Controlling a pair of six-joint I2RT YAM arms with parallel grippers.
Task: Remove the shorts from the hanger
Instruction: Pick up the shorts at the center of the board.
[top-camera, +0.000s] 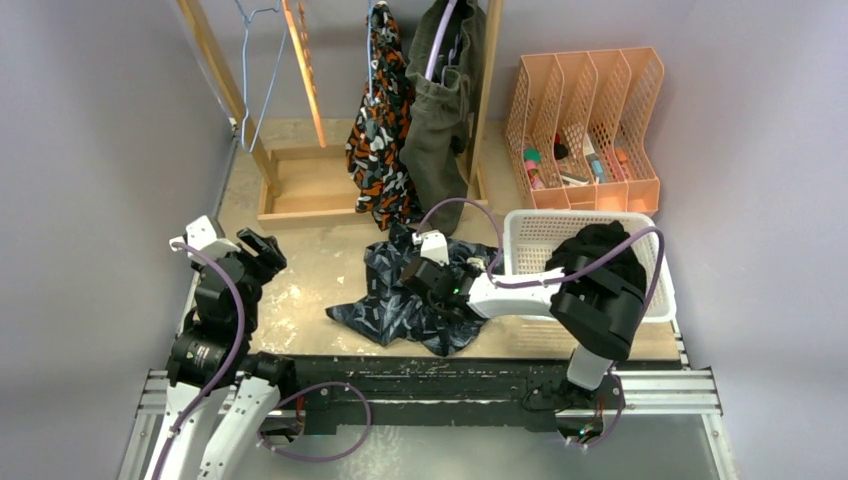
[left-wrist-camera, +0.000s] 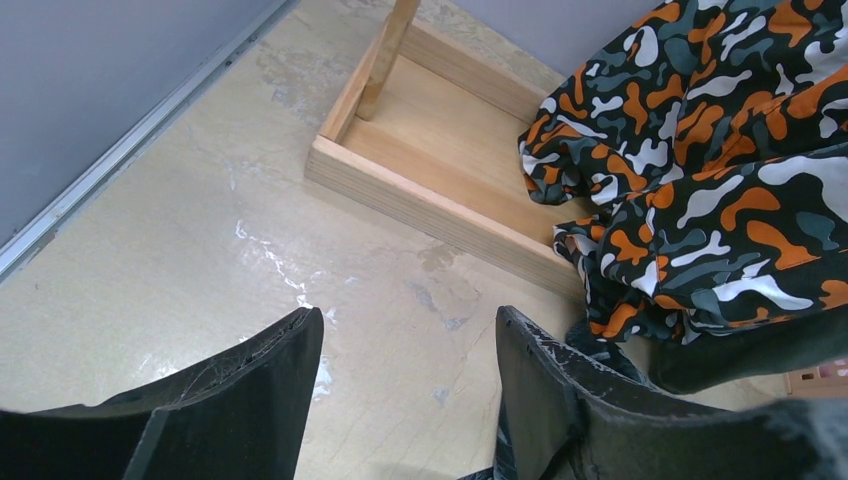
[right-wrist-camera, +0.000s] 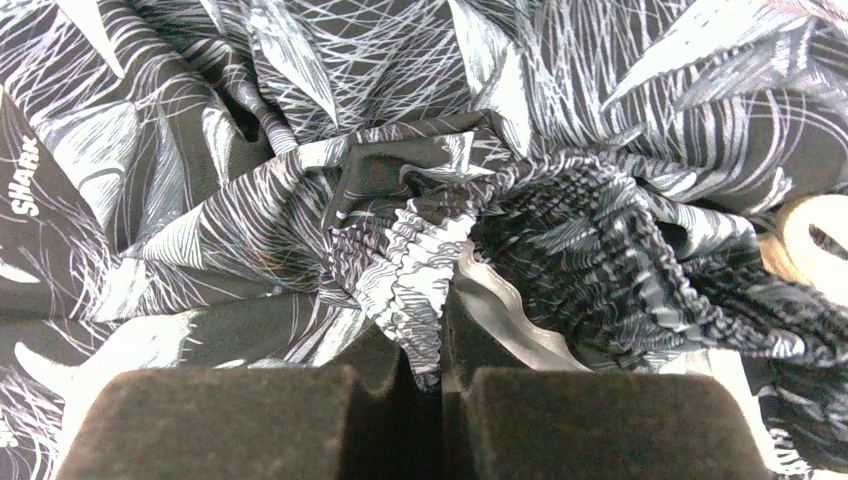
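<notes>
View from above: right gripper (top-camera: 425, 272) rests on navy pair (top-camera: 380, 305), which lies crumpled directly beneath it; basket (top-camera: 585, 216) is just to its right. Lift vertically first so trailing cloth clears the rim.

Left wrist: left gripper (left-wrist-camera: 405, 325) is wide and empty; camo pair (left-wrist-camera: 700, 160) hangs ahead-right.

Right wrist: jaws are pinched on a gathered waistband fold.

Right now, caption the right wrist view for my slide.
Right tool shut on a gathered fold of the navy shorts, pale print filling the frame.
</notes>
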